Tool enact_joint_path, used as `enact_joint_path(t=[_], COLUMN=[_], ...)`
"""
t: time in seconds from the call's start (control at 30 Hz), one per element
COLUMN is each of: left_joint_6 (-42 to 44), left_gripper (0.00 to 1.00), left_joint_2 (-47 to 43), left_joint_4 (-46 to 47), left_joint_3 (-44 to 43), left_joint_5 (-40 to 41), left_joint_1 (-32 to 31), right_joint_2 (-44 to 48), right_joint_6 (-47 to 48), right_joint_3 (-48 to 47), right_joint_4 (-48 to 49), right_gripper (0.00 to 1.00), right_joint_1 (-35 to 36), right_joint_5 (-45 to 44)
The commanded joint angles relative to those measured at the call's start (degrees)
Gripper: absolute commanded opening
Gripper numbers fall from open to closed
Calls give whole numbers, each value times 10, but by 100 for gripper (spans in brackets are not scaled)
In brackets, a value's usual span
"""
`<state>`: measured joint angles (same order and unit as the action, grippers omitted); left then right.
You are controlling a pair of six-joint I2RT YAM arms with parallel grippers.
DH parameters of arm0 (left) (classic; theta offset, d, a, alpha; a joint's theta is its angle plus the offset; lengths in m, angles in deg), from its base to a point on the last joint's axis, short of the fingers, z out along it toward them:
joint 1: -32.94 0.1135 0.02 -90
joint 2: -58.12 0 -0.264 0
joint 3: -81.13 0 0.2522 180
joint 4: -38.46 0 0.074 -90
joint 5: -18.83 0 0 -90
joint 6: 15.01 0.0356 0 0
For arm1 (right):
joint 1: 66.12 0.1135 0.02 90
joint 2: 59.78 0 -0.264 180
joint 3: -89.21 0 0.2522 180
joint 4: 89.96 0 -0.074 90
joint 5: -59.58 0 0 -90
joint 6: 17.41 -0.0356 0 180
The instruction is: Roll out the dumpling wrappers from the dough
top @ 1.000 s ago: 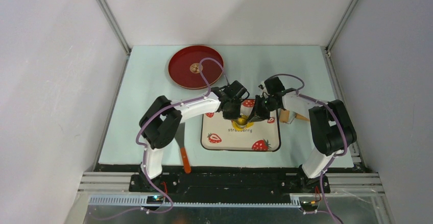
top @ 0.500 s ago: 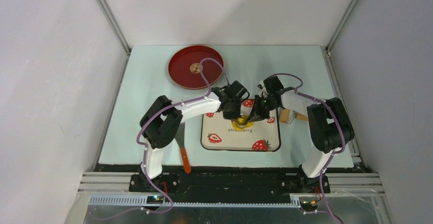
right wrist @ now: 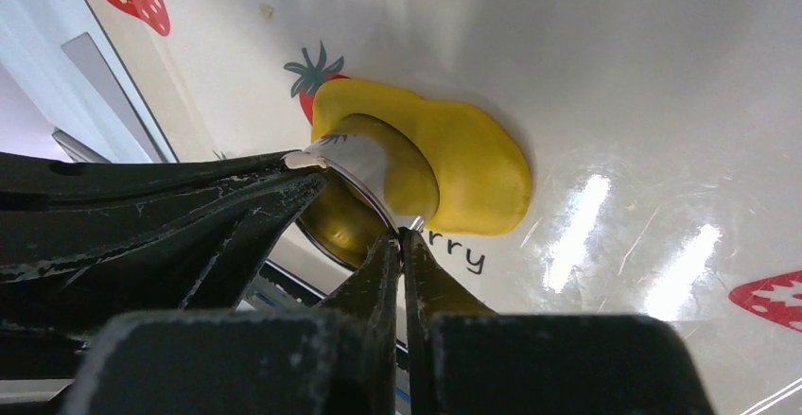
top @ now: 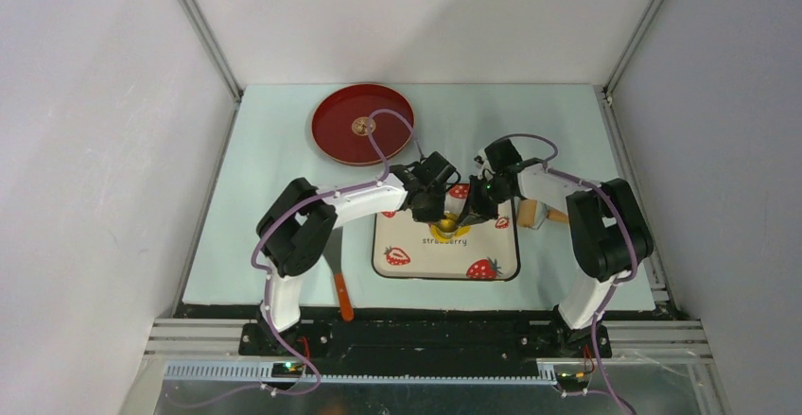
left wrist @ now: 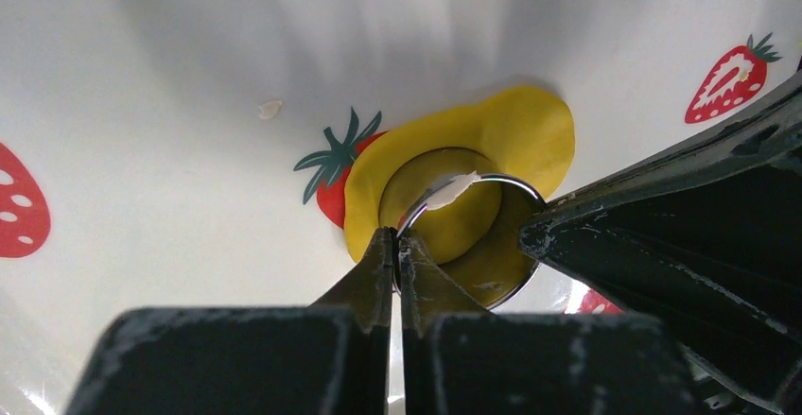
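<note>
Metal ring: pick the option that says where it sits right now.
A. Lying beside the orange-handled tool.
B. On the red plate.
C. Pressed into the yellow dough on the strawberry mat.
C: in the right wrist view the metal ring stands sunk in the yellow dough, which lies flattened on the strawberry mat.

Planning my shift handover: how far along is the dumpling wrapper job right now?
Done: the dough lies flattened on the strawberry mat. In hand: left gripper and right gripper both pinch the ring cutter, pressed into the dough. Left: lifting it, freeing the disc inside, probably onto the red plate.
</note>
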<state>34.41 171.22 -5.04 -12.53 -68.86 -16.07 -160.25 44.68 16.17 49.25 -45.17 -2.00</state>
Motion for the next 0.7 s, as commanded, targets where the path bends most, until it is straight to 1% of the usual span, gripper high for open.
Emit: enact_joint_path(t=[0.0, 0.37, 0.67], left_joint_6=[-8, -6, -7], left_gripper=[0, 0, 0], left_joint_2=[40, 46, 53], left_joint_4=[16, 28, 40], left_joint_3=[41, 54, 69], left_joint_5=[-3, -3, -7], left_joint_1=[-15, -16, -16], right_joint_2=[-51, -89, -95], right_joint_6=[36, 38, 48], right_joint_3=[10, 14, 15], right_joint_4=[-14, -20, -20], right_gripper=[0, 0, 0], right_joint_1=[5, -5, -17], right_joint_5=[-112, -105, -89])
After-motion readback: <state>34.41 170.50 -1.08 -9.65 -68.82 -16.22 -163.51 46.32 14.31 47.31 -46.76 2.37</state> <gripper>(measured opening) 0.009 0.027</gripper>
